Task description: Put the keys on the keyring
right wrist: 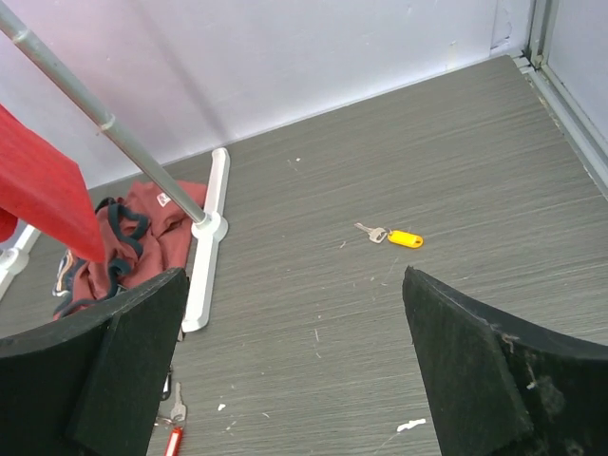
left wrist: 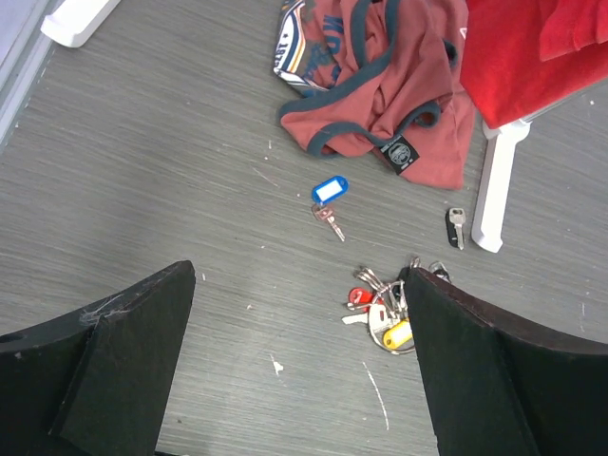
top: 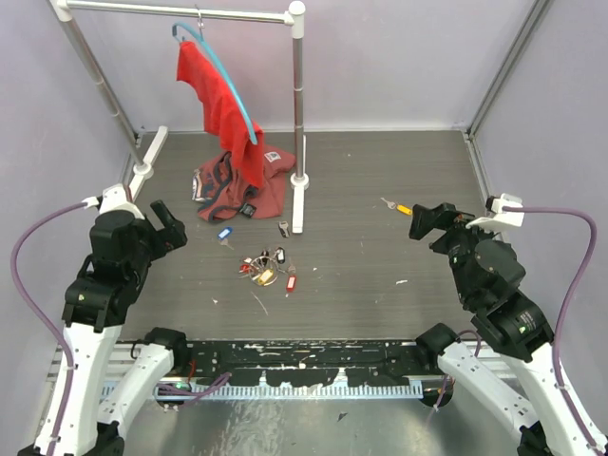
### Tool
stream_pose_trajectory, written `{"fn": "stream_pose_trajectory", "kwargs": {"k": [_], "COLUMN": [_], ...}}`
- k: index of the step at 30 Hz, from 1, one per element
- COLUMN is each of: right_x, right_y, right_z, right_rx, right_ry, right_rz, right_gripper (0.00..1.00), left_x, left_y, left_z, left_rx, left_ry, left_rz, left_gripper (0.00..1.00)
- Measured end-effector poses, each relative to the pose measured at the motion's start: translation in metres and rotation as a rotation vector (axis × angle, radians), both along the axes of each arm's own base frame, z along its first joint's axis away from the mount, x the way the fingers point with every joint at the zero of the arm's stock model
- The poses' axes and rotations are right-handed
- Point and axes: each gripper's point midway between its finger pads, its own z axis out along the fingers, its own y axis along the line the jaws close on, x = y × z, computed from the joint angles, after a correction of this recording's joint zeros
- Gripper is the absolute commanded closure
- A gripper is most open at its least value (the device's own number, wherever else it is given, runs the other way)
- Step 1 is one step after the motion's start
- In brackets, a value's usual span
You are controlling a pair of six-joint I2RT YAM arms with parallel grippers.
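Both grippers hover above the table (top: pixel 380 285) with nothing in them, the left gripper (left wrist: pixel 299 275) and the right gripper (right wrist: pixel 294 275) each with fingers spread wide. The main heap of keys (top: pixel 265 267) lies mid-table between the arms, somewhat closer to the left one. In the left wrist view it sits ahead and to the right of the jaws, partly hidden behind the right finger, so the left arm would need to swing rightward to centre on it. The keyring is probably inside that heap, where thin wire loops show, but I cannot single it out. Stray pieces lie apart: a blue-tagged key (left wrist: pixel 329 199) straight ahead of the left jaws, its long axis running away from the camera at a slight slant; a black-headed key (left wrist: pixel 456 226) just beside the foot of the clothes rack (left wrist: pixel 494 190); and a yellow-tagged key (right wrist: pixel 393 237) ahead and a little right of the right jaws, plainly the right arm's to fetch. That key lies crosswise, roughly parallel to the line between the two fingers, so the wrist likely must turn before pinching across its narrow width
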Motion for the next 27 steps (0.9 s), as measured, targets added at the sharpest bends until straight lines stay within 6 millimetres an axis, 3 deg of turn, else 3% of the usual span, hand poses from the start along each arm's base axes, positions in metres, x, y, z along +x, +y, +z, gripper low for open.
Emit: {"fn": "stream_pose_trajectory", "kwargs": {"k": [17,27], "right_x": [0.015,0.036], "right_y": [-0.002,0.014], "right_z": [-0.015,-0.058], "right_rx": [-0.069,-0.162], "right_ry": [0.067,0.246], "right_rz": [-0.052,-0.032], "right_gripper": [0.0,0.0], "left_x": [0.021,0.032], "left_y": [-0.002,-0.035], "left_z": [-0.018,-0.051], "left_rx": [0.021,-0.033], "left_ry": [0.058,0.179], "left_rz": [0.009,-0.123], "left_gripper": [0.03,0.18]}}
